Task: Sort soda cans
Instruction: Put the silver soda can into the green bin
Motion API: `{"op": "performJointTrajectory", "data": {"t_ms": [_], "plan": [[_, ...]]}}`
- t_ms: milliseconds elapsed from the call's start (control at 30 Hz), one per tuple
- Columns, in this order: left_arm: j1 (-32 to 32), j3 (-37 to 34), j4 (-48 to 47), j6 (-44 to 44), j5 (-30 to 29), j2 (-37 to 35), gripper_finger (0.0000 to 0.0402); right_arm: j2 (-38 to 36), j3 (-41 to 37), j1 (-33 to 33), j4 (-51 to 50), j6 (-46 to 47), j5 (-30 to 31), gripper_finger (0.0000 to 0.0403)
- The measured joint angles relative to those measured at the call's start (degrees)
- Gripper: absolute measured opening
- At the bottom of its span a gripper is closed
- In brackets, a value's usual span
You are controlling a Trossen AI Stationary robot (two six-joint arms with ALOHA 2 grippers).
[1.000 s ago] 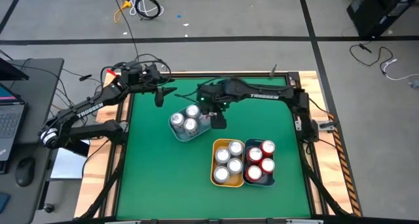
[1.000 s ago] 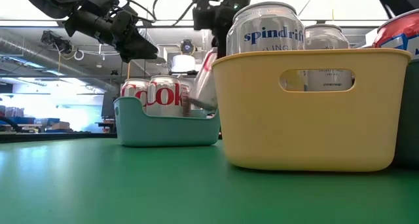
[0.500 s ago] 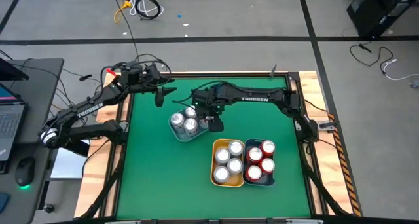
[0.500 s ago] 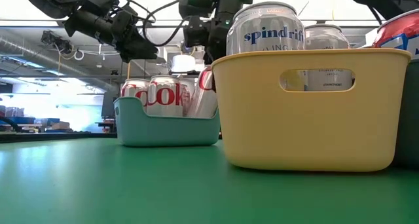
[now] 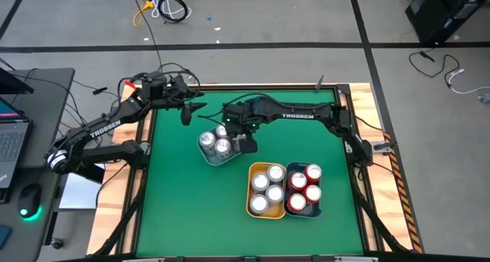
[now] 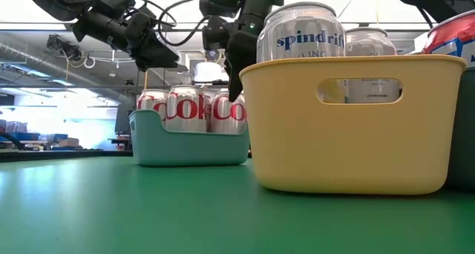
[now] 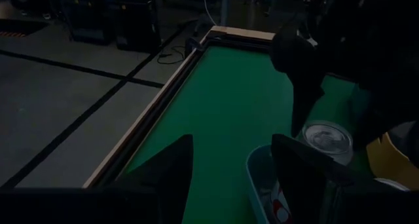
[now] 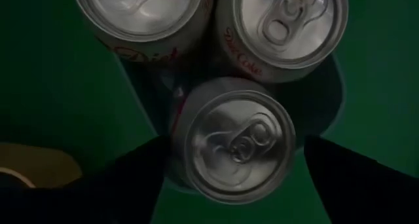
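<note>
A teal bin (image 5: 208,156) on the green table holds silver cans with red lettering. My right gripper (image 5: 242,138) is over the bin's right end, pointing down and open. Its fingers stand on either side of one upright silver can (image 8: 232,142), which rests on its base in the bin beside the others (image 6: 226,109). My left gripper (image 5: 186,111) is open and empty, in the air above the table beyond the bin's far left corner; its two fingers stand apart in its wrist view (image 7: 232,178). My right gripper straddles the upright can's body from above, fingers pointing down. A gap shows between one finger (image 8: 347,178) and the can's side. I cannot tell whether the other finger (image 8: 134,178) touches the can.
A yellow bin (image 5: 251,187) with several silver cans stands near the table's front. A dark bin (image 5: 305,212) with red cans stands against its right side. Wooden rails (image 5: 380,151) border the table. Open green table lies to the left and in front of the teal bin.
My right gripper has gone down and toward the table's left with the silver can, into the teal bin. The can was tilted above the bin's right end a second ago and now stands upright in the bin beside the others.
</note>
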Motion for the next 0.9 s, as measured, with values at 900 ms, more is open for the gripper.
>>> {"op": "performJointTrajectory", "data": {"t_ms": [900], "plan": [[-2.32, 0.0, -1.9, -4.53, -0.68, 0.39, 0.0211, -0.26, 0.16, 0.06, -0.35, 1.1, -3.26, 0.0237]]}}
